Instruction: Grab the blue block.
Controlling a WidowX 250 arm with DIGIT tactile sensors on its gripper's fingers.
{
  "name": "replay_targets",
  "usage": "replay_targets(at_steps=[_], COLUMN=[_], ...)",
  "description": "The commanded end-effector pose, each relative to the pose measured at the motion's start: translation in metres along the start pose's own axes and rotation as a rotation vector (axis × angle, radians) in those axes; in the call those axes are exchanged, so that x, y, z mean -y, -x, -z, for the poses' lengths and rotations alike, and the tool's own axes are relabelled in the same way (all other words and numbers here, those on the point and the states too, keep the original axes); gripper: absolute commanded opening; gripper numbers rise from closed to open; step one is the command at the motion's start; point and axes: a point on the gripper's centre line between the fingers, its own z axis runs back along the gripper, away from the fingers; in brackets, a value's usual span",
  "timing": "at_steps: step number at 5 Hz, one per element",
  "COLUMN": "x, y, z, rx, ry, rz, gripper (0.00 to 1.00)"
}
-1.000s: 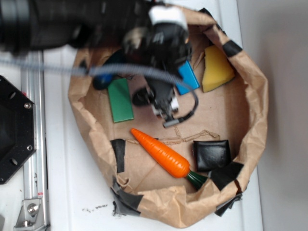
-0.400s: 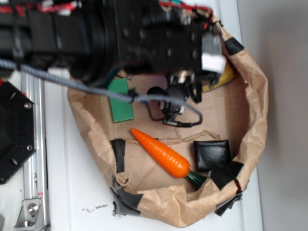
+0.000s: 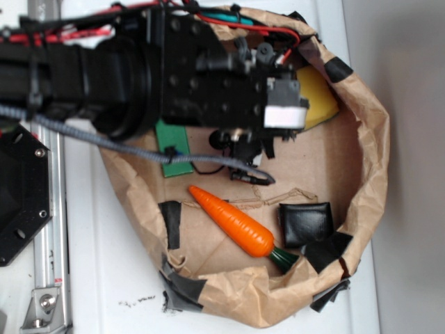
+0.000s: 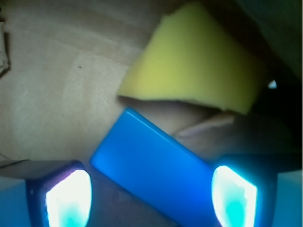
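The blue block (image 4: 151,163) lies flat and slantwise on the brown paper in the wrist view. My gripper (image 4: 150,196) is open just above it. The left finger (image 4: 68,198) stands off the block's lower left edge, while the right finger (image 4: 234,196) is close to its right end. Neither pad presses on it. In the exterior view the black arm (image 3: 208,76) covers the block and most of the jaws.
A yellow wedge (image 4: 194,61) sits just beyond the block, also seen as the yellow wedge (image 3: 318,97). Inside the rolled paper bag (image 3: 372,160) lie a green block (image 3: 174,149), a carrot (image 3: 233,221) and a black square pad (image 3: 306,224).
The arm has swung over the far part of the bag and now hides the blue block, which showed beside the yellow wedge a second ago.
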Motion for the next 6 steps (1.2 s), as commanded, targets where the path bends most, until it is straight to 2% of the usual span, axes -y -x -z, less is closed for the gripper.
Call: replay_targets(at_steps=[1, 2, 3, 4, 6], x=[-0.002, 0.005, -0.001, -0.017, -0.015], y=[-0.017, -0.006, 0.005, 0.023, 0.024], z=[0.003, 0.015, 0.021, 0.016, 0.013], rx=[0.018, -0.036, -0.066, -0.038, -0.070], ry=[-0.039, -0.009, 0.128, 0.273, 0.254], rz=[0.129, 0.171, 0.092, -0.050, -0.024], gripper=[1.00, 1.00, 1.00, 1.00, 1.00])
